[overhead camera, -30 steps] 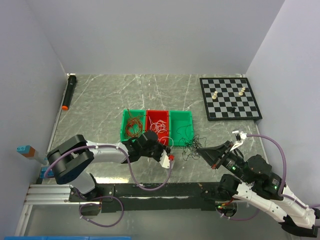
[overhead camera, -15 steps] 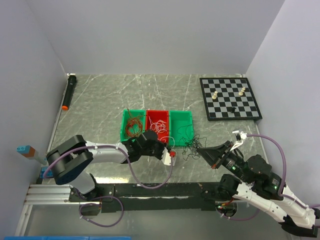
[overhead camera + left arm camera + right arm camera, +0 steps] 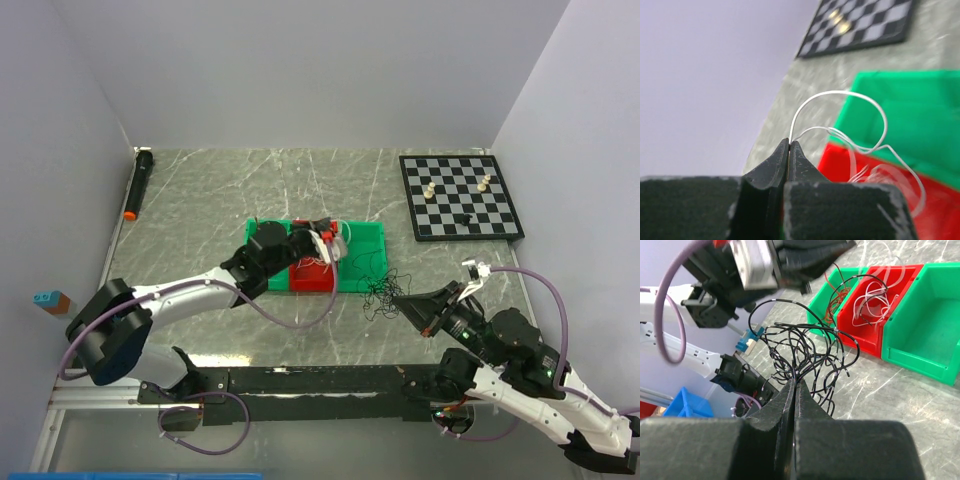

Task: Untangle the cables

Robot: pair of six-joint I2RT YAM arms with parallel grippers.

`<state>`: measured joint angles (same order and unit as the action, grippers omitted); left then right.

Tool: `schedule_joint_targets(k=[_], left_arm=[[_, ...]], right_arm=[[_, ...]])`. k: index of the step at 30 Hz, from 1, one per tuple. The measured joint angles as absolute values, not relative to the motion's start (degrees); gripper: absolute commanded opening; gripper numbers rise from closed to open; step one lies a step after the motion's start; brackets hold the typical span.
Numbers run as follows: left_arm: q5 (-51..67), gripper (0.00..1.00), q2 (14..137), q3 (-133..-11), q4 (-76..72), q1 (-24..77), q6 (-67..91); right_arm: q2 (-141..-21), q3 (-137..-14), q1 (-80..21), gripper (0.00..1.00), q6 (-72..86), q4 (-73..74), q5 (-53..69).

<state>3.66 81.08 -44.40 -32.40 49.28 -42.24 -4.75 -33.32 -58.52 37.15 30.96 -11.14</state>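
Note:
My left gripper [image 3: 331,241] is above the red bin [image 3: 310,277] and shut on a thin white wire [image 3: 840,95], which loops from its tips [image 3: 790,142] down to the white wires in that bin. My right gripper [image 3: 397,297] is shut on a loose black wire tangle [image 3: 377,291] held up above the table in front of the right green bin [image 3: 366,243]. In the right wrist view the black wires [image 3: 805,350] fan out from its closed tips [image 3: 795,382]. Red-brown wires [image 3: 832,302] lie in the left green bin [image 3: 252,262], partly hidden by my left arm.
A chessboard [image 3: 460,195] with a few pieces lies at the back right. A black cylinder with an orange tip [image 3: 138,183] lies along the left edge. Blue and brown blocks [image 3: 50,299] sit off the table's left side. The three bins stand side by side mid-table.
My left gripper has moved from the front of the bins, beside the black tangle, back and up over the red bin with a white wire. The right arm has not moved.

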Motion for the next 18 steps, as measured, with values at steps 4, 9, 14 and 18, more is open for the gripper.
schedule_joint_targets(k=[4,9,14,18], left_arm=[[3.01,0.03,80.29,-43.09,-32.29,45.21,-41.32],[3.25,0.02,80.31,-38.24,-31.11,44.23,-41.32],[3.27,0.01,81.17,-37.58,-30.15,44.23,-41.34],[2.07,0.01,85.73,-40.10,-29.39,44.21,-41.41]], right_arm=[[-5.58,-33.30,-58.52,0.00,37.45,30.89,-11.11],[-6.35,-33.30,-58.52,0.00,37.63,30.89,-11.11],[-6.63,-33.32,-58.52,0.00,37.67,30.76,-11.14],[-6.63,-33.30,-58.52,0.00,37.65,30.30,-11.33]])
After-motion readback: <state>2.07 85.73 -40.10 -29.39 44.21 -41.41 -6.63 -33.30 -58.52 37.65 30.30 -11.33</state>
